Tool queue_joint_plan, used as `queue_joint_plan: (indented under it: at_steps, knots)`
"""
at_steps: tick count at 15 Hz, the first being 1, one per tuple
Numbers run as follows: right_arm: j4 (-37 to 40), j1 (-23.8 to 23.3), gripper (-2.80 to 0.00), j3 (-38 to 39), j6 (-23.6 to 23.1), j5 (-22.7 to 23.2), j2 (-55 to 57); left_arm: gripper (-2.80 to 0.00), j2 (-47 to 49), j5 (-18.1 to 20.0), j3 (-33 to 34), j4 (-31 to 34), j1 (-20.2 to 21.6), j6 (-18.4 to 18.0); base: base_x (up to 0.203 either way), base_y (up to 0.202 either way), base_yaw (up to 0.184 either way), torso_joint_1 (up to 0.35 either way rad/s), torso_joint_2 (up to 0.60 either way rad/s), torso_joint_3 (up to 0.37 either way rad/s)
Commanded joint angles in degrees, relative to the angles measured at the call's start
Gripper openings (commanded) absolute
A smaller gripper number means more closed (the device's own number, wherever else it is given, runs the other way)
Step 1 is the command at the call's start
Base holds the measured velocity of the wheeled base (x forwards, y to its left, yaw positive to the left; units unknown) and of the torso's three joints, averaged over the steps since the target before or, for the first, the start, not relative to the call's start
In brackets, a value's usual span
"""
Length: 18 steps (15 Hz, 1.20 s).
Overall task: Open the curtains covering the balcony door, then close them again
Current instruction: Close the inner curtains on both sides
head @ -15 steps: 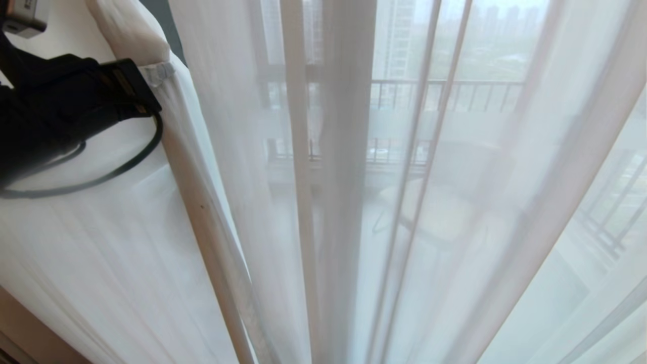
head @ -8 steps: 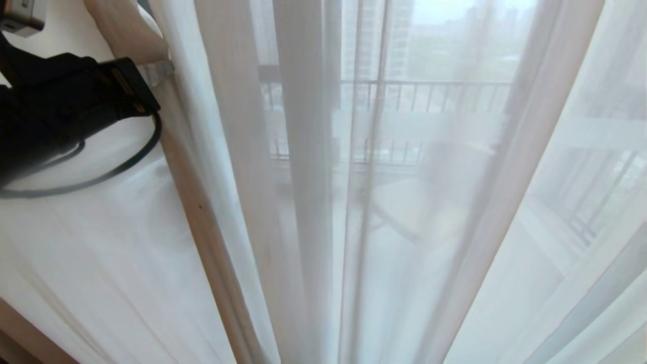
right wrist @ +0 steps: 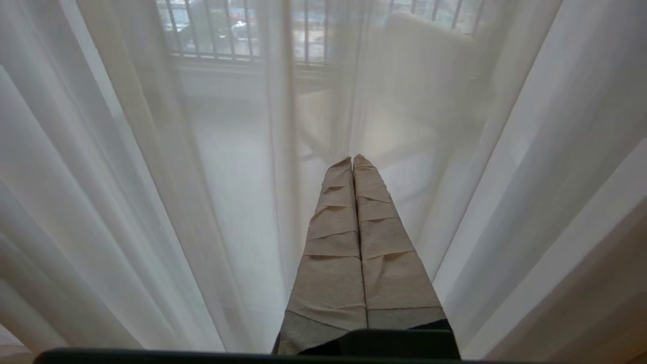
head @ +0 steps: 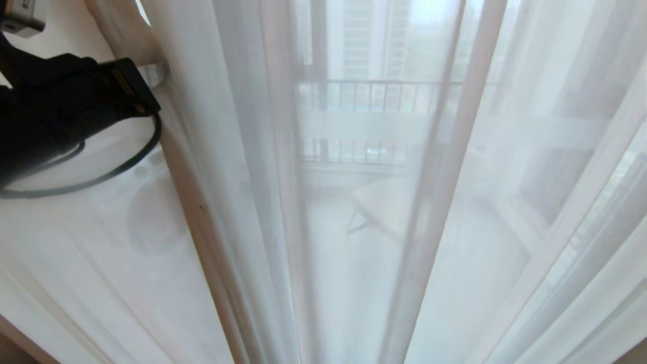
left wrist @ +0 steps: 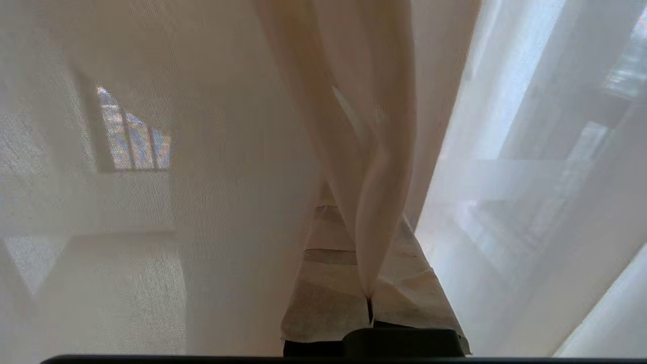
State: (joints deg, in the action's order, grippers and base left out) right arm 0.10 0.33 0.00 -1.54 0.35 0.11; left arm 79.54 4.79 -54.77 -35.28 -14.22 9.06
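Observation:
White sheer curtains [head: 354, 227] hang in long folds across the whole head view. My left gripper [head: 157, 75] is at the upper left, shut on the sheer's hemmed edge. In the left wrist view its tape-wrapped fingers [left wrist: 323, 293] pinch a fold of sheer curtain [left wrist: 376, 212] between them. A grey upright of the balcony door [head: 318, 50] shows faintly through the fabric. My right gripper [right wrist: 353, 160] is shut on nothing, its tips close to the sheers [right wrist: 151, 202]; it is outside the head view.
Through the sheers I make out a balcony railing [head: 374, 96], a pale chair [head: 384, 207] and tower blocks beyond. A strip of thicker beige fabric [right wrist: 601, 313] lies at the edge of the right wrist view. The left arm's black cable [head: 116, 169] loops below the wrist.
The balcony scene behind the sheers has stayed in place in the picture, so the camera has not moved. The left gripper keeps its hold at the same spot in view, and the folds have regrouped.

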Motion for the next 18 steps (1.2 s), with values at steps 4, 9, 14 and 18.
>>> queue_joint_plan:
  at_steps: [4, 9, 14, 18]
  knots:
    - [-0.06, -0.05, -2.80, 0.00, -0.05, 0.00, -0.02, -2.80, 0.00, -0.31, -0.06, -0.23, -0.11, 0.08, 0.000, -0.185, -0.003, 0.002, 0.00, 0.001]
    - [-0.01, 0.02, -2.80, 0.00, -0.05, 0.09, -0.02, -2.80, -0.33, -0.30, -0.52, -0.16, -0.02, 0.16, 0.000, -0.021, -0.001, 0.000, 0.00, 0.000]
    - [-0.01, 0.02, -2.80, 0.00, -0.05, 0.00, -0.02, -2.80, -0.79, -0.32, -2.76, -0.14, -0.42, 0.08, 0.000, 0.000, 0.000, 0.000, 0.00, 0.000]
    - [-0.02, 0.02, -2.80, 0.00, -0.05, 0.01, -0.02, -2.80, -1.48, -0.39, -6.35, 2.31, -4.66, 0.08, 0.000, 0.000, 0.000, 0.000, 0.00, 0.000]
